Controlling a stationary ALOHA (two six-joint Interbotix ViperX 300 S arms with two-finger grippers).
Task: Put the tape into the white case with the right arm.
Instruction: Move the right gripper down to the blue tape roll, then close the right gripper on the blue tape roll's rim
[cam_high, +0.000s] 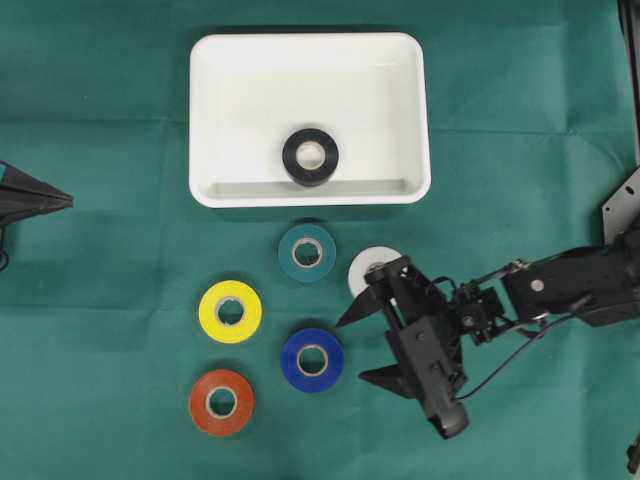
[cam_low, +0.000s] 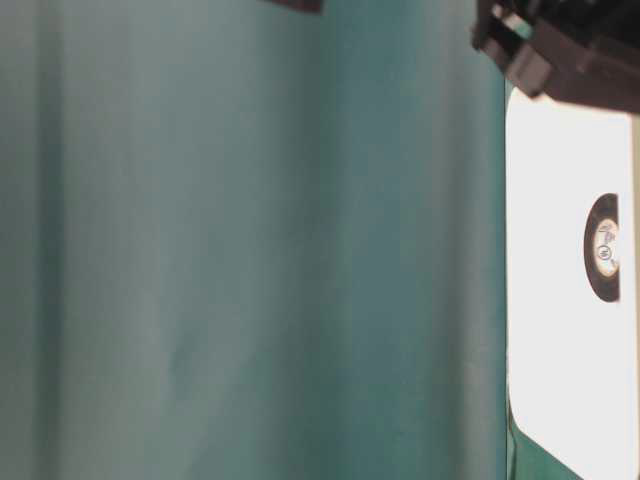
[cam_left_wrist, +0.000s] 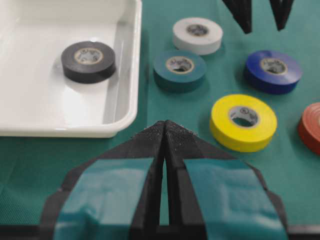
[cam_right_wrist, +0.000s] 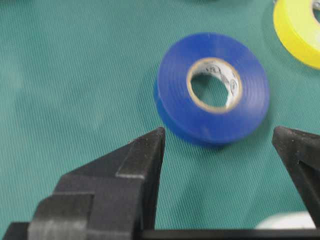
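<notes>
Blue tape (cam_right_wrist: 212, 90) is lying flat on the green desk (cam_high: 100, 300) just ahead of the right pincer (cam_high: 368, 345), whose two black fingers are standing wide apart and holding nothing. Judging from that, the step in hand is the reach for a roll, most likely this blue one. To do it well, the pincer should be centring itself so the roll sits squarely between the fingers, dropping low enough to catch the roll's side wall, and closing without nudging the white tape (cam_high: 372, 268) that is lying partly under the wrist. Beyond the blue roll, the yellow tape (cam_high: 230, 311) and the red tape (cam_high: 221, 402) are lying to the left, and the teal tape (cam_high: 306, 252) is sitting nearer the tray. Farther still, the white case (cam_high: 220, 120) is resting on the desk with a black tape (cam_high: 310, 157) already inside, close to its near rim. At the far left edge, the left pincer (cam_left_wrist: 165, 131) is waiting with its fingers pressed together. The right wrist view is showing how the blue roll is lining up with the open gap, which the overhead is showing too; the overhead alone is giving the path to the case. The table-level view is showing only cloth, the case with the black tape, and part of the robot.
</notes>
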